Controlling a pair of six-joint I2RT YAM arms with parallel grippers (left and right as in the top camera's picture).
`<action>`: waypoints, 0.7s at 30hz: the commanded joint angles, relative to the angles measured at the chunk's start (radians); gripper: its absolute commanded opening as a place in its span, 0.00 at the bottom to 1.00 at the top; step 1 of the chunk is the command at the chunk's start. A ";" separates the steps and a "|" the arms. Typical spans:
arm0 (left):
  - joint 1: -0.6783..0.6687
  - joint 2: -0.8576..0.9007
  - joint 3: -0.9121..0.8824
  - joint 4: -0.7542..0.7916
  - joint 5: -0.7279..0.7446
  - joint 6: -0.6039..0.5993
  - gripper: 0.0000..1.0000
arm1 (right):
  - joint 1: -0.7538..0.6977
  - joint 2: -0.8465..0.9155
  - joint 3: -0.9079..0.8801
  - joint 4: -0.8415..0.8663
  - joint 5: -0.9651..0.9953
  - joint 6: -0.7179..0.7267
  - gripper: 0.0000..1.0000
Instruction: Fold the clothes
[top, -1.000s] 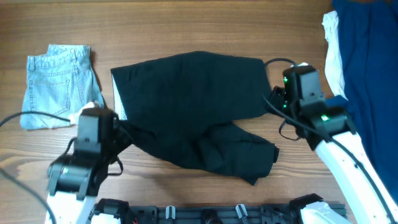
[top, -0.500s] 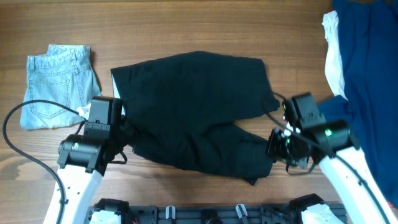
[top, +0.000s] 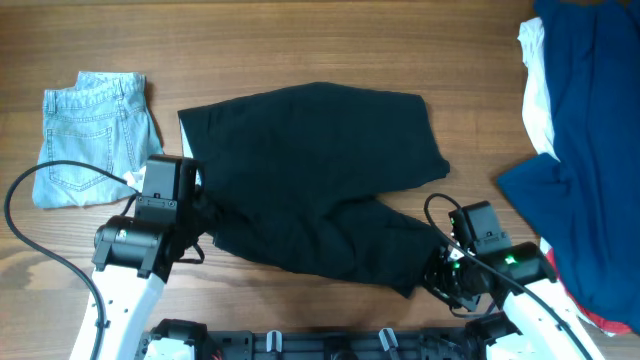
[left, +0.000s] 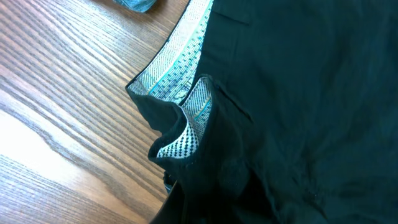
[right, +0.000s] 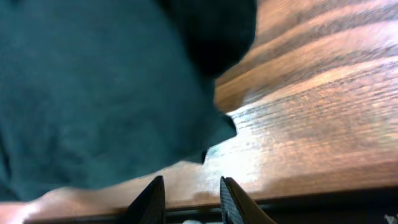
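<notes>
The black shorts (top: 310, 170) lie spread across the middle of the table, waistband to the left and legs to the right. In the left wrist view the shorts (left: 298, 93) fill the right of the frame, and the pale patterned waistband lining (left: 180, 81) is puckered up. My left gripper (top: 195, 218) sits at the waistband's near corner. Its fingers (left: 186, 208) are buried in bunched black fabric and look shut on it. My right gripper (top: 440, 278) is at the near leg's hem. Its fingers (right: 191, 196) are open and empty over bare wood, just short of the hem corner (right: 217, 134).
Light-blue denim shorts (top: 90, 135) lie at the far left. A dark blue garment (top: 590, 150) and a white one (top: 535, 90) cover the right side. The table's front rail (top: 340, 345) is right behind the right gripper.
My right arm has swung from the shorts' upper right edge down to the near leg hem by the front edge. My left arm sank a little at the waistband, then stayed still.
</notes>
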 joint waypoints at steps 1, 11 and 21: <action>0.004 0.001 0.018 0.000 -0.013 -0.013 0.04 | -0.002 0.016 -0.073 0.063 -0.029 0.066 0.30; 0.004 0.001 0.018 0.000 -0.013 -0.013 0.04 | -0.001 0.078 -0.079 0.200 -0.042 0.096 0.50; 0.004 0.001 0.018 0.000 -0.013 -0.013 0.04 | -0.001 0.238 -0.080 0.290 -0.047 0.101 0.45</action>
